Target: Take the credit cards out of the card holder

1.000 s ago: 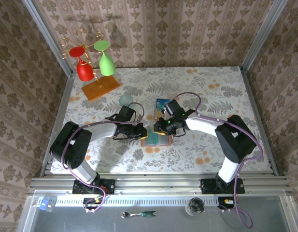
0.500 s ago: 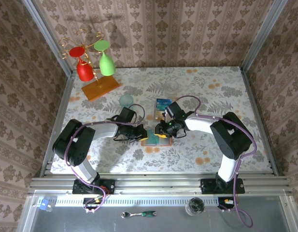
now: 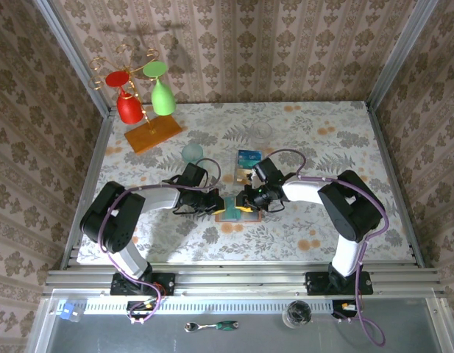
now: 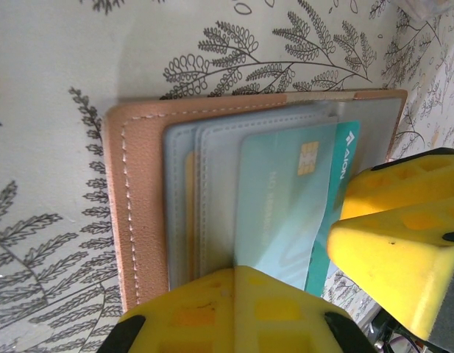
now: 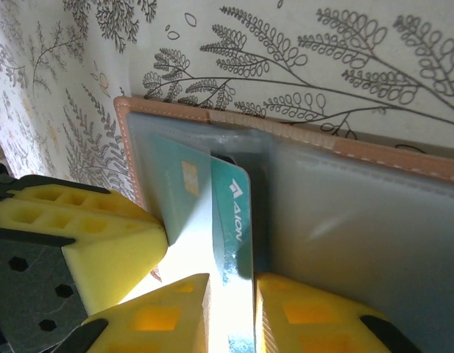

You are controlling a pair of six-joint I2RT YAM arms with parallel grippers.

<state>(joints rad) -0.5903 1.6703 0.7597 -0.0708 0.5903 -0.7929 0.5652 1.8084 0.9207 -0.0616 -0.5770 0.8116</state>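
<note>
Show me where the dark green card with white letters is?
In the right wrist view, the dark green card pokes from the open wallet, between the right end effector's fingers.

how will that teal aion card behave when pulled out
The teal AION card looks thin and flat, so it is probably light and springy-stiff. Its shiny face may slip in the right gripper. The card holder pocket hugs it, so expect some drag.

Overhead; wrist close-ups, likely same card holder (image 4: pixel 135 220)
</note>
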